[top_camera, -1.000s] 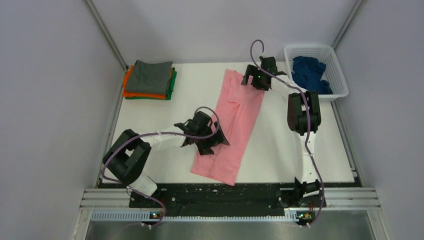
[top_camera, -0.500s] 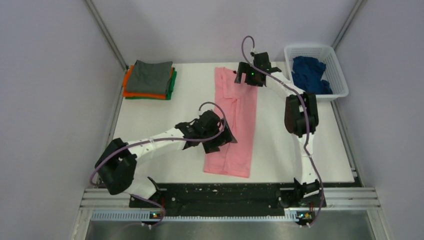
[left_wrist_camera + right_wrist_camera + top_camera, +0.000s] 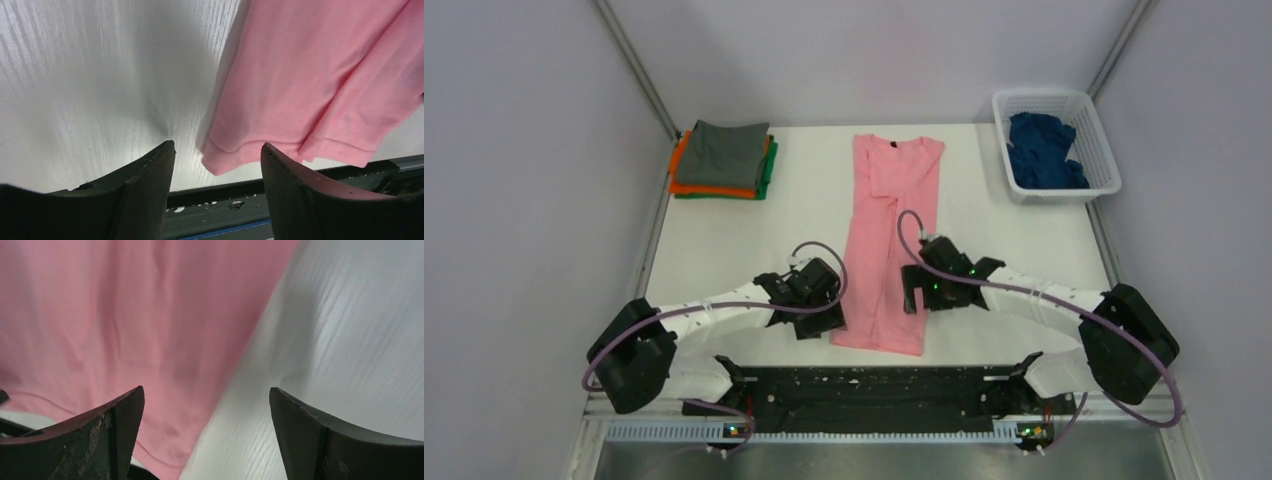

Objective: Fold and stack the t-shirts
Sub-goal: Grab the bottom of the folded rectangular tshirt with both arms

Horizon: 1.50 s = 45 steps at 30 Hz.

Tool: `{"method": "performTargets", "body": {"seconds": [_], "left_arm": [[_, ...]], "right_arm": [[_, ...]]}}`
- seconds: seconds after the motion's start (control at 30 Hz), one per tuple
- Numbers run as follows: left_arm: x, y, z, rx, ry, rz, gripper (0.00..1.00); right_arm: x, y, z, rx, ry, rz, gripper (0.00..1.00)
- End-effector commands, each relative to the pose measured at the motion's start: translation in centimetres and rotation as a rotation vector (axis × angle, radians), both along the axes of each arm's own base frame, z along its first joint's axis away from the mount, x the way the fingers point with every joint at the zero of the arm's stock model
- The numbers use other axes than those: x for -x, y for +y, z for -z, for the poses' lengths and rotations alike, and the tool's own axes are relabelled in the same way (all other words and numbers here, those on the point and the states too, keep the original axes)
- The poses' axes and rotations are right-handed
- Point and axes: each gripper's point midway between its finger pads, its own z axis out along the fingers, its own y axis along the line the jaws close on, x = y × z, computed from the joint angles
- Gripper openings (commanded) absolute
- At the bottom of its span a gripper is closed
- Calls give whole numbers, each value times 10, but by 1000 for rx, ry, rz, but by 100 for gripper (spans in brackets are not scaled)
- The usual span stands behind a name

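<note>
At table centre, pink shirt (image 3: 892, 240), straightened from skewed into a 12-to-6 strip, hem at 6; my left gripper (image 3: 217, 147) and right gripper (image 3: 205, 390), both spread, have come down to its hem corners, probably readying the crosswise fold.

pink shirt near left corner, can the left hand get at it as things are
Probably yes. The left hand is open right beside that hem corner of the pink shirt, which lies flat on the table. Nothing sits between them, and the right hand is over the shirt's other edge.
</note>
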Motion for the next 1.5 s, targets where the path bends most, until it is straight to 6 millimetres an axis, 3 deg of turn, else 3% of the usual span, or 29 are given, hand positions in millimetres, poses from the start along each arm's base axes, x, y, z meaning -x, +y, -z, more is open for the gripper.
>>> {"method": "performTargets", "body": {"seconds": [0.0,0.13,0.3,0.37,0.5,0.7,1.0,1.23,1.47], "left_arm": [[-1,-8,10,23,1,27,63],[8,-9,21,35,49,39,41],[15,-11,31,41,93,51,17],[19,-9,34,36,113,45,1],[26,-8,35,50,137,37,0],[30,-6,29,80,128,33,0],[16,-31,3,169,60,111,0],[-14,-61,-33,233,-30,163,0],[-74,-72,-68,280,-140,124,0]], "right_arm": [[54,23,0,-44,37,-64,93],[100,35,13,-85,111,-142,90],[123,24,26,-50,171,-118,84],[132,26,25,-54,180,-134,78],[144,27,25,-42,193,-147,72],[131,20,29,-10,125,-84,33],[111,22,12,-26,17,-53,1],[86,28,-21,-21,-85,-40,0],[39,21,-49,-49,-159,36,0]]}}
